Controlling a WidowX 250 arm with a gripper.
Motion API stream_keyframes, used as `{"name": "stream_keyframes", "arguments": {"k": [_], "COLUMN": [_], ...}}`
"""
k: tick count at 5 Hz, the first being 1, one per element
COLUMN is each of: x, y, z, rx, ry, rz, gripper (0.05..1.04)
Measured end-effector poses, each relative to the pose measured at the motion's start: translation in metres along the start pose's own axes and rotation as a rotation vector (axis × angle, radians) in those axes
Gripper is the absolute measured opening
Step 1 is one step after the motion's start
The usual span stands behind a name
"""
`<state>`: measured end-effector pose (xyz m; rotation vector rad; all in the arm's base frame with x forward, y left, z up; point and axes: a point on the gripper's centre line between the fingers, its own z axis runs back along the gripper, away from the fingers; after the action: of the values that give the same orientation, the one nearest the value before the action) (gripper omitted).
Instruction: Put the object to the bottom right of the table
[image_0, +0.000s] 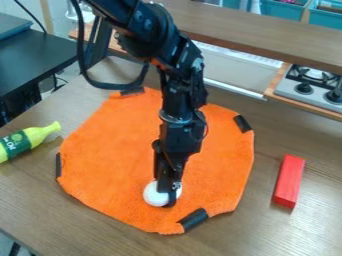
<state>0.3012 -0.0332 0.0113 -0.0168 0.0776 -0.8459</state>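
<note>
The ball (154, 195) is found on the orange cloth (113, 155), toward its bottom edge, with the gripper (168, 194) positioned at it; whether it is grasped cannot be told. The cloth is flanked by a bottle (30, 141) left and a red block (289, 181) right.

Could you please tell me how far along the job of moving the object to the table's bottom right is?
The gripper is already down at the white ball, presumably the object. Whether it has a firm hold, I cannot tell. The ball is over the orange cloth, so carrying it to the table's bottom right and releasing it appear left.
</note>
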Motion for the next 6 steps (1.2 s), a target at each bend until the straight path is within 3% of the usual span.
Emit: {"name": "stream_keyframes", "arguments": {"k": [1,2,3,4,6], "x": [0.002,0.002,0.004,0.017,0.038], "y": [0.002,0.001,0.001,-0.013,-0.043], "z": [-0.001,-0.001,0.009,0.029,0.05], "rx": [-0.002,-0.003,0.016,0.03,0.005], "ry": [0.002,-0.003,-0.027,-0.097,-0.14], "rz": [-0.008,-0.025,-0.056,-0.127,-0.208], "gripper": [0.212,0.095,0.05,0.049,0.049]}}
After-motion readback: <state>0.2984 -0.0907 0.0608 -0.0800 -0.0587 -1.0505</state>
